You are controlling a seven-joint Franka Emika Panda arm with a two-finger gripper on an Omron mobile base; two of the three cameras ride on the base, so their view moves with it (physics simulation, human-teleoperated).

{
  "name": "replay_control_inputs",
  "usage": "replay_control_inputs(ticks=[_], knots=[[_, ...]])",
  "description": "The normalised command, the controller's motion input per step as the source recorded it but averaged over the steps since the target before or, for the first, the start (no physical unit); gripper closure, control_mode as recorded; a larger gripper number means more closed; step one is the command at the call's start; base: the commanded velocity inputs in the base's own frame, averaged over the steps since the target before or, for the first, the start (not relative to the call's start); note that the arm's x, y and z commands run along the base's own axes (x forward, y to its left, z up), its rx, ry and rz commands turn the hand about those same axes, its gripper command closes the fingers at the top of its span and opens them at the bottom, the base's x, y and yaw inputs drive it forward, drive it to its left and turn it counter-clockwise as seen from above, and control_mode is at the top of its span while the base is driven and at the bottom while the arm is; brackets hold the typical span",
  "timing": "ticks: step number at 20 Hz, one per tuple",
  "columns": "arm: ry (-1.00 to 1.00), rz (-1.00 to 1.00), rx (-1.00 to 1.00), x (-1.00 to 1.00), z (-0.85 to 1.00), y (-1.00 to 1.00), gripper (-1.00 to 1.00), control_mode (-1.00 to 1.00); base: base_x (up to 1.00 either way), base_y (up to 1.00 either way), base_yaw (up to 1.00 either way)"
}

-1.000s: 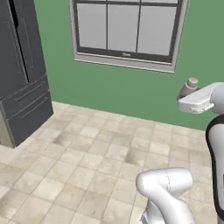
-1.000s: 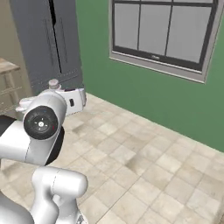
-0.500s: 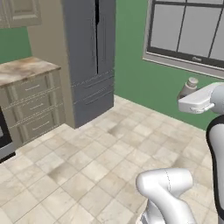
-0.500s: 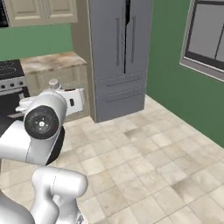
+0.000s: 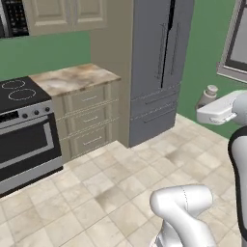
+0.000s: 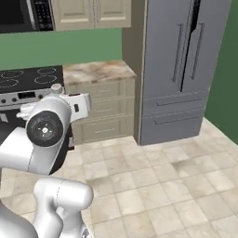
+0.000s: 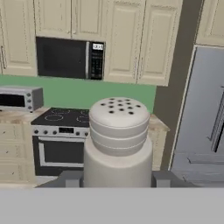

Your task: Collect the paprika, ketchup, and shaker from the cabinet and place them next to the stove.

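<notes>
My end effector [image 7: 117,178] clamps the shaker [image 7: 118,140] en route to the stove [image 7: 61,131]; base jolts could tip it loose.

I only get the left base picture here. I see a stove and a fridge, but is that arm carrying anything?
Observer: Yes, the hand view shows the gripper shut on the shaker, a pale cylinder with a holed top.
Operator: What sits left of the stove?
Observer: A grey toaster oven on the counter, past the stove.
Operator: And above the stove?
Observer: A black microwave set among cream cabinets.
</notes>
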Motion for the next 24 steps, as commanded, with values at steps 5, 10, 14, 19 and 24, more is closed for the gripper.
replay_control_inputs(ticks=[5, 10, 14, 19, 24], knots=[[0.00, 0.00, 0.00, 0.00, 0.00, 0.00, 1.00, 1.00, 1.00, 0.29, 0.31], [0.00, 0.00, 0.00, 0.00, 0.00, 0.00, 1.00, 1.00, 1.00, 0.05, 0.27], [0.00, 0.00, 0.00, 0.00, 0.00, 0.00, 1.00, 1.00, 1.00, 0.00, 0.20], [0.00, 0.00, 0.00, 0.00, 0.00, 0.00, 1.00, 1.00, 1.00, -0.04, 0.25], [0.00, 0.00, 0.00, 0.00, 0.00, 0.00, 1.00, 1.00, 1.00, -0.18, 0.31]])
